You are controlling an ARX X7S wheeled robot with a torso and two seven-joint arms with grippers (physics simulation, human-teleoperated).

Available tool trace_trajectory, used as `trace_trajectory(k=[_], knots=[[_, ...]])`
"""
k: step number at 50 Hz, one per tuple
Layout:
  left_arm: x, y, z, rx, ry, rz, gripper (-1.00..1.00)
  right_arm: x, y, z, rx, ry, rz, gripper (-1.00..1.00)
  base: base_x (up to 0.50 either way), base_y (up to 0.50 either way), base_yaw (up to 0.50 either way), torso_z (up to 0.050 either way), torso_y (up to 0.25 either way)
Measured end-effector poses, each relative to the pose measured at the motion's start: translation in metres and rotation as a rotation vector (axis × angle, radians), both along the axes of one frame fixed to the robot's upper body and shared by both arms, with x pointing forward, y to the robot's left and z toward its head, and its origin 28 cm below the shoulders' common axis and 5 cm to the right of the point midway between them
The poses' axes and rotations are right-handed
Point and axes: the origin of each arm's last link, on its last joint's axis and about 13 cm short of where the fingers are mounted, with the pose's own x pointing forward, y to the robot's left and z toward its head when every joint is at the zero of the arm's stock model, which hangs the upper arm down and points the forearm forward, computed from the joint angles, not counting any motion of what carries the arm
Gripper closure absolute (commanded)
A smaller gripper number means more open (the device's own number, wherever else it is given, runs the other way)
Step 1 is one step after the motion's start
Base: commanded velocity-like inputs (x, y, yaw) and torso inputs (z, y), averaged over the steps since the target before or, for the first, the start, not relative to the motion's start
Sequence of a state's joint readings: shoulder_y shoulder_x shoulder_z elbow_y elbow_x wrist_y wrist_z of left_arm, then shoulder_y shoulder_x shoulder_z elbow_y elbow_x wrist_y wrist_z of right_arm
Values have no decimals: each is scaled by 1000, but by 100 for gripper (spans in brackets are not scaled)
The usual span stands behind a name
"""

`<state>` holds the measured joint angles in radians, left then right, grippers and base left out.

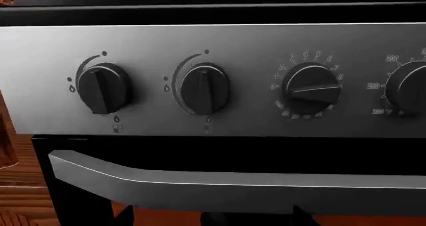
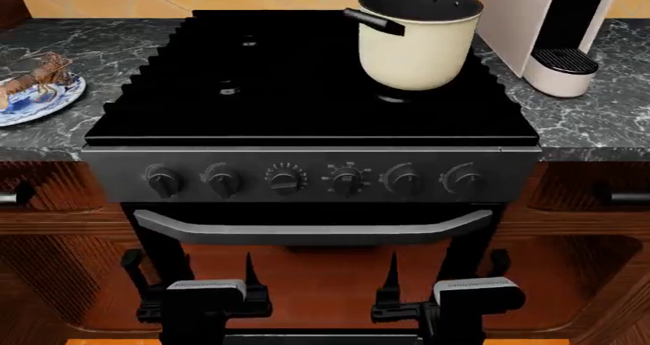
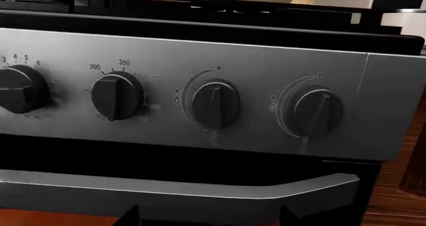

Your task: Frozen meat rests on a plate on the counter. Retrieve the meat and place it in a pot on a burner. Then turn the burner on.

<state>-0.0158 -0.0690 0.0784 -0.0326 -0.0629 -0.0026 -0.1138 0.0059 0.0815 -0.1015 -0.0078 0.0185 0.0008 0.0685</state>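
The meat [image 2: 30, 77], a reddish-brown lump with tan strands, lies on the blue-patterned plate [image 2: 49, 101] on the dark marble counter [image 2: 102, 48], far left. The cream pot [image 2: 416, 48] stands on the cooktop's front right burner [image 2: 391, 97], its black inside empty. Both grippers hang low before the oven door, apart from everything. My left gripper [image 2: 190, 269] is open and holds nothing, and so is my right gripper [image 2: 445, 269]. In the wrist views only dark fingertips [image 1: 126, 215] [image 3: 133, 213] show at the edge, facing the knob panel.
Six black knobs line the stove's grey front; the left wrist faces the two leftmost [image 1: 103, 89] [image 1: 205, 89], the right wrist the two rightmost [image 3: 213, 104] [image 3: 316, 111]. An oven handle [image 2: 304, 229] juts out below. A white coffee machine [image 2: 549, 33] stands right of the pot.
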Motion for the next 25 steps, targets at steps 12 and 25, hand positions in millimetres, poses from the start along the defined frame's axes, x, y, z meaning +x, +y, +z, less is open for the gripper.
trace_trajectory(k=[12,25], knots=[[-1,0,0,8,3,1,-100,0,0,1,2,-14,11,-100,0,500,0,0,0],[-2,0,0,11,4,3,-100,0,1,2,2,-21,16,-100,0,500,0,0,0]])
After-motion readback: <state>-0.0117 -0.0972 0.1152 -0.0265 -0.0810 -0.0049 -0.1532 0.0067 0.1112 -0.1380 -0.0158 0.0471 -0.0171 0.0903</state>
